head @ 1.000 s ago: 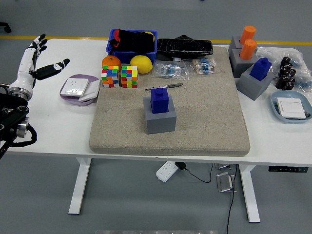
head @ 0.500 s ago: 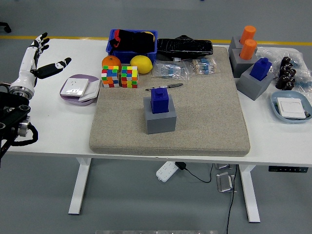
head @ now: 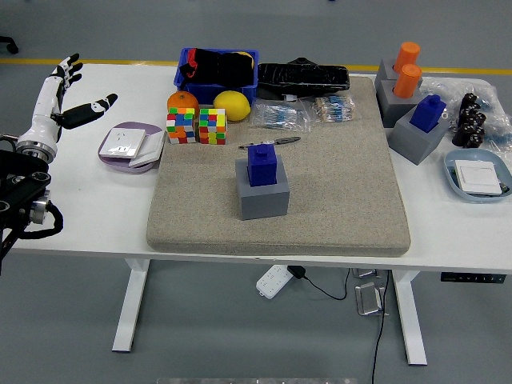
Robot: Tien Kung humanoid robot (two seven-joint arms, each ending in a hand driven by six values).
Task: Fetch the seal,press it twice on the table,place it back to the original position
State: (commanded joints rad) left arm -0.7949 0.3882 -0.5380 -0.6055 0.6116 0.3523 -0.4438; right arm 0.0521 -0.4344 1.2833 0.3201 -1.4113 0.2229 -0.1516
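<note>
Sitting in its grey base (head: pixel 263 199), blue seal (head: pixel 262 164) hides its stamping face.

The white worktop (head: pixel 88 212) carries a large beige mat (head: pixel 280 188) over its middle. At ten o'clock of the mat a purple dish (head: pixel 128 146) sits on the bare surface. At eleven o'clock stand two colour cubes (head: pixel 197 126), an orange (head: pixel 182 101) and a lemon (head: pixel 232 105), with a blue bin (head: pixel 218 68) behind them. A black bag (head: pixel 302 75) lies at twelve o'clock. At three o'clock sits a light blue tray (head: pixel 478 174).
</note>
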